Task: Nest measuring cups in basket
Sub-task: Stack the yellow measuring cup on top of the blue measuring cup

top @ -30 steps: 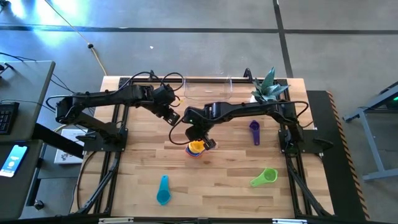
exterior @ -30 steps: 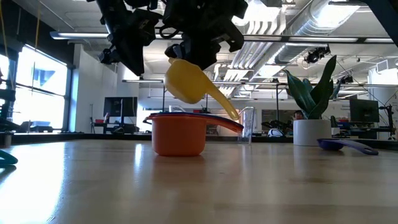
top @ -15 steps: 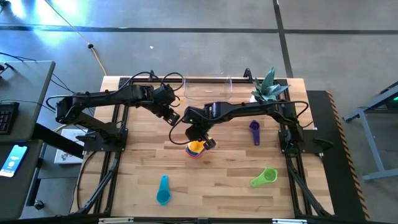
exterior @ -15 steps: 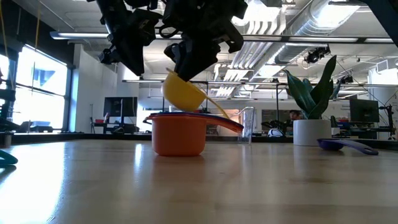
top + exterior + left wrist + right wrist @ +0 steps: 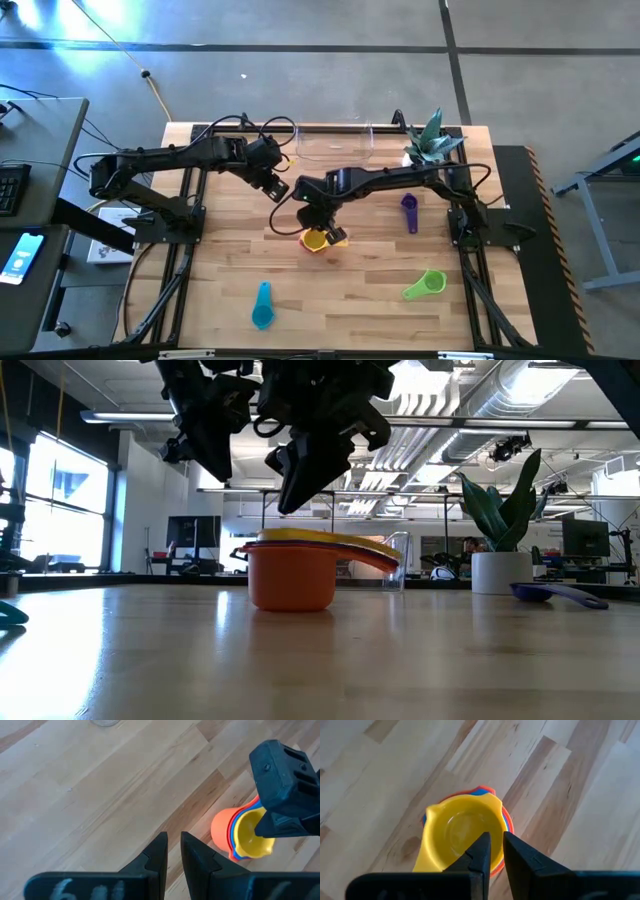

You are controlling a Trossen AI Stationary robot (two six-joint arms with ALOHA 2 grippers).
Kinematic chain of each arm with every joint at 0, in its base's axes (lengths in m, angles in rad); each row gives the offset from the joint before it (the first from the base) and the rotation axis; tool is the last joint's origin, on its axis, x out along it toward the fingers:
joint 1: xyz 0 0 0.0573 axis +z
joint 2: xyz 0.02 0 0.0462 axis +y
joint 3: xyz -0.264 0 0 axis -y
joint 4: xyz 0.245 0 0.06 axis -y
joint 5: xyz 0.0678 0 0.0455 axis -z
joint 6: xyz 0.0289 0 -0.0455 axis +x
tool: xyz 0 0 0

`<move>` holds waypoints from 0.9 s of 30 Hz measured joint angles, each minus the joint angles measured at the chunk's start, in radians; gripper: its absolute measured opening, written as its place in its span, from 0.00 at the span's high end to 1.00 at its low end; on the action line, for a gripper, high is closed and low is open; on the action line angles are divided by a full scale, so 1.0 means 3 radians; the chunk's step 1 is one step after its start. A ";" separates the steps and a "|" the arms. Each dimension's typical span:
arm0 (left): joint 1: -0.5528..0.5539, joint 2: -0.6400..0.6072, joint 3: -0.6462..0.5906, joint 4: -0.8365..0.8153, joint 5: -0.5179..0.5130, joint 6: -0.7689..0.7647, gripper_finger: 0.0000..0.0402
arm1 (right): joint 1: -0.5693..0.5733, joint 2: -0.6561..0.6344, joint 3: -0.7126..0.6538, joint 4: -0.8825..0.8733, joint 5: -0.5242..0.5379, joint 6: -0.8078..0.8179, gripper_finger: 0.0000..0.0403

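Observation:
An orange measuring cup (image 5: 316,241) (image 5: 290,578) stands on its base mid-table, with a blue and a red cup nested inside. A yellow cup (image 5: 460,835) (image 5: 250,832) sits level on top of them. My right gripper (image 5: 495,836) (image 5: 290,505) hovers just above the stack's rim with only a narrow gap between its fingers, clear of the cups in the low view. My left gripper (image 5: 173,837) (image 5: 280,190) waits slightly open, left of and behind the stack. The clear basket (image 5: 335,140) stands at the far edge.
A purple cup (image 5: 409,212) (image 5: 555,593) lies right of the stack. A green cup (image 5: 425,285) lies near the right front, and a teal cup (image 5: 262,305) near the front edge. A potted plant (image 5: 430,145) (image 5: 500,570) stands at the far right beside the basket.
The yellow cup hung tilted below my right gripper, handle sloping down. It has dropped into the stack and now sits level there, free of the fingers. My right gripper has shifted slightly toward the near edge.

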 joint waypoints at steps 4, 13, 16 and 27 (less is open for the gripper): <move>-0.0001 0.0000 0.0000 0.0000 0.0000 0.0001 0.89 | -0.0001 0.0001 0.0000 -0.0007 0.0030 0.0002 0.87; -0.0001 -0.0001 0.0000 -0.0001 0.0007 0.0001 0.89 | -0.0006 -0.0022 0.0232 -0.0613 0.0004 0.0491 0.83; -0.0001 0.0000 0.0000 0.0001 0.0008 0.0001 0.89 | 0.0005 -0.0024 0.0344 -0.0871 -0.0279 0.0748 0.83; -0.0030 0.0000 0.0000 0.0001 0.0070 0.0360 0.89 | 0.0283 -0.0015 0.0392 -0.1126 -0.0331 0.1445 0.83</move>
